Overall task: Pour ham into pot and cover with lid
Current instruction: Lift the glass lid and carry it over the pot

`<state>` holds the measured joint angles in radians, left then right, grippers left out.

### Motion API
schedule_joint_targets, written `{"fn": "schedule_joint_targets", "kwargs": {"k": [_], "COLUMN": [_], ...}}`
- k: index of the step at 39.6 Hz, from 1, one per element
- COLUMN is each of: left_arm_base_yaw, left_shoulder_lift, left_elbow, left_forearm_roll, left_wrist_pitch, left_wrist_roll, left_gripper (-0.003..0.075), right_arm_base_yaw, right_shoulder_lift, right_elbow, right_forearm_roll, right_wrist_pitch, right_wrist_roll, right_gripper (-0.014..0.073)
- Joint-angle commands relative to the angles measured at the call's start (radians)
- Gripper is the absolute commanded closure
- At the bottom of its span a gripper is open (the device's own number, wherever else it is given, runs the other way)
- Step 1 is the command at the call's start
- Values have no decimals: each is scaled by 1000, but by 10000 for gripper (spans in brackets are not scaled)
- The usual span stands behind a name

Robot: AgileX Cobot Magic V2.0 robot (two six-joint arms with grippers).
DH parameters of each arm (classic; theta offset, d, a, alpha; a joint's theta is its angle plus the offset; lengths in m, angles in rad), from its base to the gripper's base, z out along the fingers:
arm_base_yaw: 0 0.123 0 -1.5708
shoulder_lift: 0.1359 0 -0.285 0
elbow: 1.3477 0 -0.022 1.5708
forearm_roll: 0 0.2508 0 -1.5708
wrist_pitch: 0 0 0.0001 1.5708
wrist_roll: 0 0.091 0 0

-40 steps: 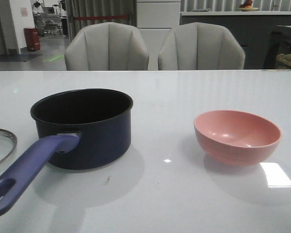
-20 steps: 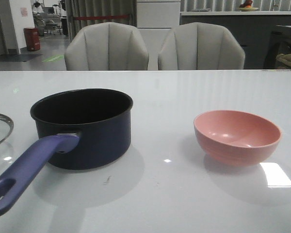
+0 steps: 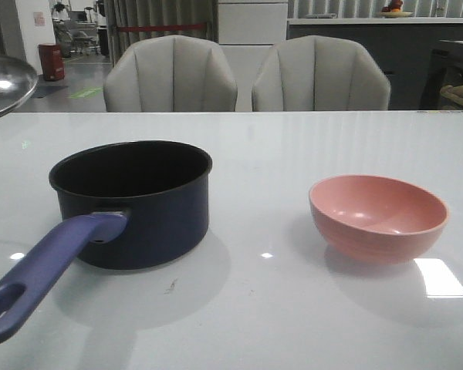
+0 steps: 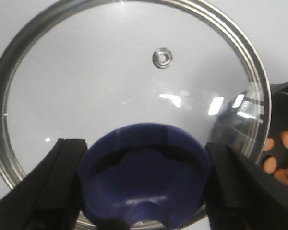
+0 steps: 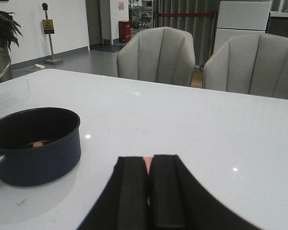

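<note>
Lid: glass, metal rim, up in the air over the table's left part, at the left edge of the front view, well above the tabletop and apart from the pot. Only part of it shows there.

Left gripper: one finger on each side of the lid's blue knob, pressed against it; it grips the lid from above. Wrist view looks down through the glass.

Pot: dark navy, upright, left half of the table, long purple-blue handle pointing to the near left corner. Mouth uncovered.

Ham: orange-pink pieces lying in the pot's black bottom, seen past the lid rim in the left wrist view; one piece also shows from the right wrist.

Pink bowl: right half of the table, upright, looks empty from the front.

Right gripper: fingers pressed together, holding nothing, low over the near right side.

Stage, my reading: pouring done, covering not yet done.

Risks: lid is off to one side of the pot, so a descent without centring could land the rim on the pot wall, tilted. Grip is on a rounded knob alone; a quick swing could make the lid rock or slip. A hard set-down could nudge the pot by its handle side.
</note>
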<state>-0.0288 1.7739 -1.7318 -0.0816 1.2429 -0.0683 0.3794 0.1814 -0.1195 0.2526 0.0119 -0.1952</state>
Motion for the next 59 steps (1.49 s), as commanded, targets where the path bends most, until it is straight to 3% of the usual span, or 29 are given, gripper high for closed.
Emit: {"fn": "schedule_joint_targets", "kwargs": {"k": [1, 10, 18, 59], "left_arm_base_yaw": [-79, -271, -361, -380], "left_shoulder_lift": [-61, -45, 14, 101], "left_elbow": [-47, -47, -48, -69], "left_forearm_roll": [-39, -39, -39, -48], "left_wrist_pitch": [26, 4, -8, -34], "left_wrist_roll": [13, 25, 25, 25], "left_gripper": [482, 482, 482, 481], "right_arm_base_yaw": [0, 0, 0, 0], "right_shoulder_lift": [6, 6, 6, 6], "right_elbow": [-28, -28, -28, -28], "right_forearm_roll": [1, 1, 1, 1], "right_wrist_pitch": [-71, -71, -71, -71], "right_wrist_roll": [-9, -9, -9, -9], "right_gripper": [455, 455, 455, 455]}}
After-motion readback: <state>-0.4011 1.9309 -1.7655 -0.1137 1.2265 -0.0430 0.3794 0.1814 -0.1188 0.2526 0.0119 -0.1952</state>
